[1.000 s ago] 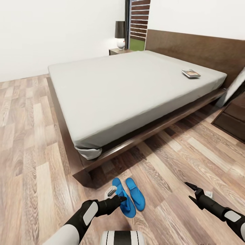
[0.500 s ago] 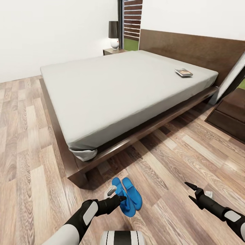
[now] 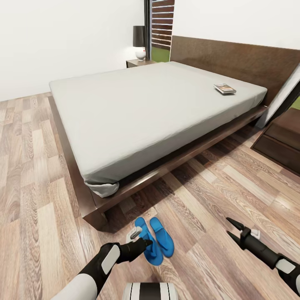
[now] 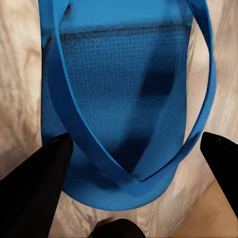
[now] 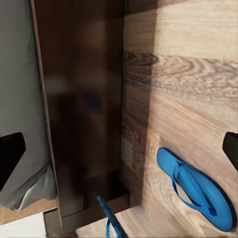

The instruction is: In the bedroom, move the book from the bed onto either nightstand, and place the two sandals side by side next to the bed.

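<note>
**Blue sandal in my left gripper, book far off on the bed**

Blue is most of what my left wrist camera sees: the left sandal (image 4: pixel 124 99) is held in my left gripper (image 4: pixel 134 148), off the floor, its strap looping across the sole between my two dark fingers (image 4: pixel 39 173). My fingers stand wide apart, one off each edge of the sandal, and both press on its strap from outside. From the head view, my left gripper (image 3: pixel 139 239) is at the toe end of that sandal (image 3: pixel 148 246), low above the wood-plank floor (image 3: pixel 200 200).

Just beyond my left gripper, toward my right arm, lies the second sandal (image 3: pixel 161 236). It lies on the floor, close beside the one I hold, near the corner of the bed (image 3: pixel 137 108).

My right gripper (image 3: pixel 234 228) hangs well away from the pair, out to the side over bare floor, its two pointed fingers spread open and holding nothing. Its wrist camera looks past the dark bed frame (image 5: pixel 79 99) to one sandal (image 5: pixel 196 191) lying flat on the planks.

Far ahead of both my grippers, the book (image 3: pixel 224 88) lies flat on the grey mattress, near the headboard (image 3: pixel 233 58). One nightstand (image 3: pixel 139 63) stands beyond the bed's far side with a lamp (image 3: pixel 140 41) on it; another dark cabinet (image 3: pixel 283 139) stands ahead of my right gripper.
</note>
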